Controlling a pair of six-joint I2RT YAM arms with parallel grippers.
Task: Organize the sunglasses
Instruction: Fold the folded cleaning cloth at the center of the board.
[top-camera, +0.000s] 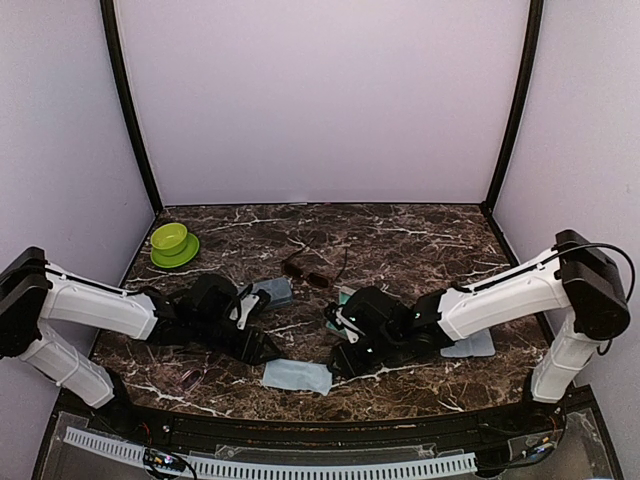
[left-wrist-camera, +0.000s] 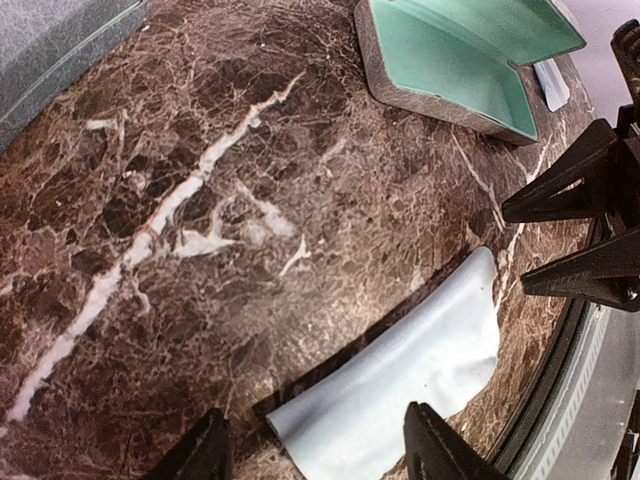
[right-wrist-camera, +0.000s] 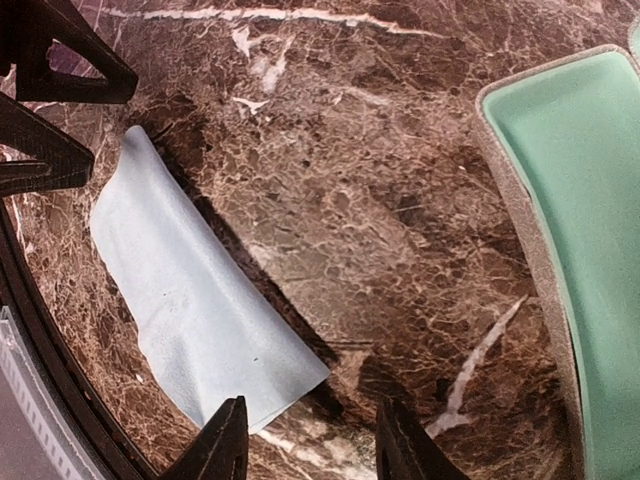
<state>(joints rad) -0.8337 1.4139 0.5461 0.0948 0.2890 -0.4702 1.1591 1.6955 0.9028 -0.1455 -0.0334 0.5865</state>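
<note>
Nearest the front edge of the dark marble table (top-camera: 420, 240) lay a flat light-blue cloth (top-camera: 297, 376), with the two arms meeting over it from either side. The purple-tinted sunglasses (top-camera: 195, 378) rested to its left, close to the same edge and beside the left arm, touched by neither arm. At one end of the cloth, the left gripper (left-wrist-camera: 315, 425) hung low with its fingers spread: one fingertip stood over the fabric and the other over bare marble, and nothing was pinched. At the opposite corner, the right gripper (right-wrist-camera: 312, 410) was likewise parted and held nothing; whether either gripper touched the fabric could not be told. Just beyond the right gripper sat an open case (left-wrist-camera: 450, 60) with a green lining. A closed blue-grey case (top-camera: 272, 292) lay just beyond the left gripper. A second light-blue cloth (top-camera: 468, 346) showed partly from under the right arm. Farther back, near the middle of the table and just past the two cases, lay the reddish-brown sunglasses (top-camera: 308, 272), well apart from both grippers. A lime-green bowl (top-camera: 172, 243) stood at the far left corner.
</note>
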